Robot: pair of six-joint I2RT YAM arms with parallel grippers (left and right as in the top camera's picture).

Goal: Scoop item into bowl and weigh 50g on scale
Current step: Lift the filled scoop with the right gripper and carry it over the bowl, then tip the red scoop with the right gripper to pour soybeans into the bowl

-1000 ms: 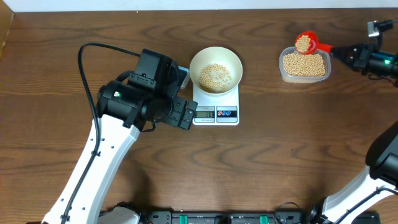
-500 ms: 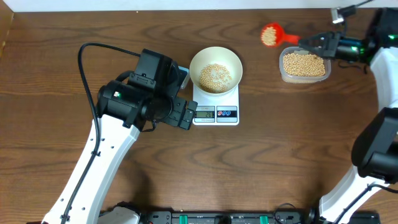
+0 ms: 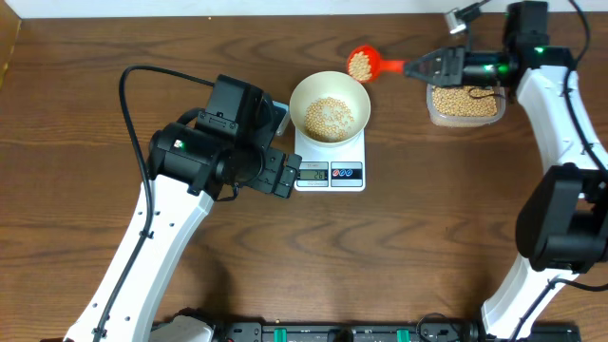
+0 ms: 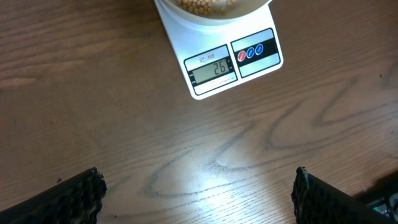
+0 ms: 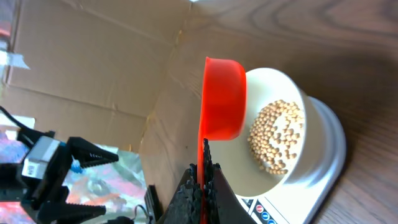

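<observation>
Right gripper was seen clamped on the handle of the red scoop, jaws pinched fully together on it. The grip was confirmed in the right wrist view: the thin handle edge was sandwiched between the fingers. The scoop was held in the air, cup loaded with beans. The cup was positioned at the far-right edge of the bowl, at the rim rather than over the middle. Height above the rim could not be judged from overhead. In the right wrist view the cup was seen side-on, next to the bowl.

The bowl was seated on the scale, roughly centred on the platform, with a patch of beans in its bottom. The display was read as 26 in the left wrist view, with three round buttons beside it. A clear tub was located well right of the scale, filled with more beans and partly covered by the right wrist.

Left gripper was parked just left of the scale's front edge, jaws spread wide, nothing held. In the left wrist view both fingertips were seen at the bottom corners, bare table between them. Contact with the scale could not be determined.
</observation>
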